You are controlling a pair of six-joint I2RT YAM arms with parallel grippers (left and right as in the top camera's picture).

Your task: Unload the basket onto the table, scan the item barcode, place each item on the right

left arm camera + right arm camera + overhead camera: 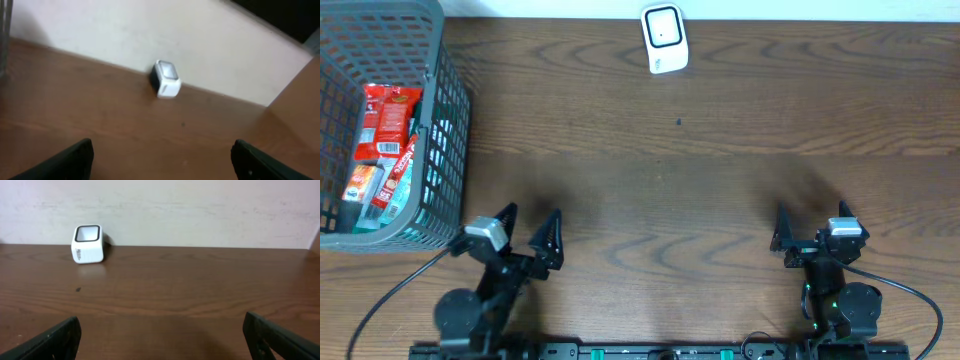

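Brown wooden table (720, 150) seen from above. A grey plastic mesh basket (445, 130) at the far left holds red and white packaged items (386, 125). A small white box-shaped barcode scanner (664, 38) stands at the far edge, by the wall. The left gripper (532, 216) and right gripper (810, 212) sit at the near edge, well apart, both with fingers spread wide and holding nothing

Table (720, 190): dark brown wood, wavy grain, faint seam running across middle. Tiny dark speck (679, 122) on it, out toward far edge, sitting on its own. Wall (200, 210) behind: plain off-white, kinda scuffed, meets table along far edge.
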